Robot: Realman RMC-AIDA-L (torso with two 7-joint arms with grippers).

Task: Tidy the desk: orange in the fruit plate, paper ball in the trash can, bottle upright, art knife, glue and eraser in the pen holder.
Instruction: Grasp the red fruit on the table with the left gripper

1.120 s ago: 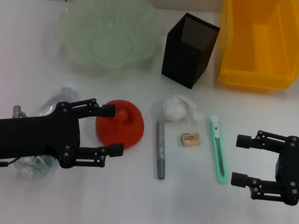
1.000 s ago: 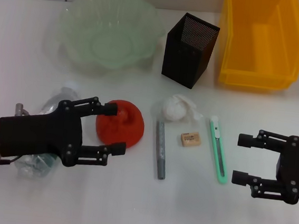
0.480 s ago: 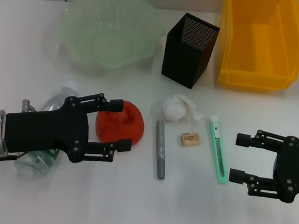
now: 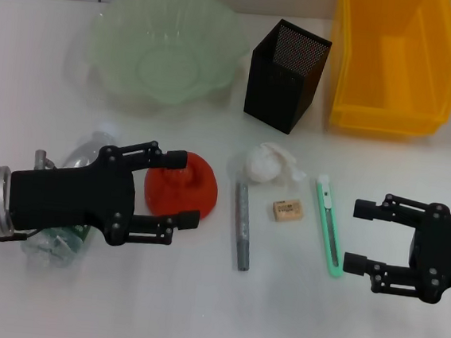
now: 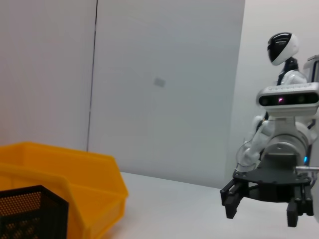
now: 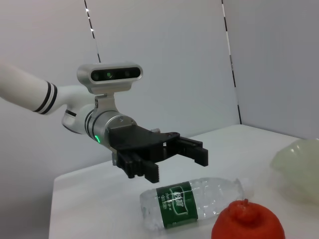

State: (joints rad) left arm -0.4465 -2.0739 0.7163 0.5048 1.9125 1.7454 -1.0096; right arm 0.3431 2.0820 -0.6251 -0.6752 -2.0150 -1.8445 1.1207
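White desk (image 4: pixel 196 310): left gripper (image 4: pixel 177 188), jaws spread, is above the orange (image 4: pixel 182 183); centre and lower it, then close gently.

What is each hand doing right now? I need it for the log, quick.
Left hand: open, fingers above the orange, not closed on it.
Right hand: open, empty, beside the art knife.

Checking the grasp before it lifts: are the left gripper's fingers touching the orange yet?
No. In the head view the open left gripper seems to bracket the orange, fingertips overlapping its edge; the right wrist view shows it's higher.
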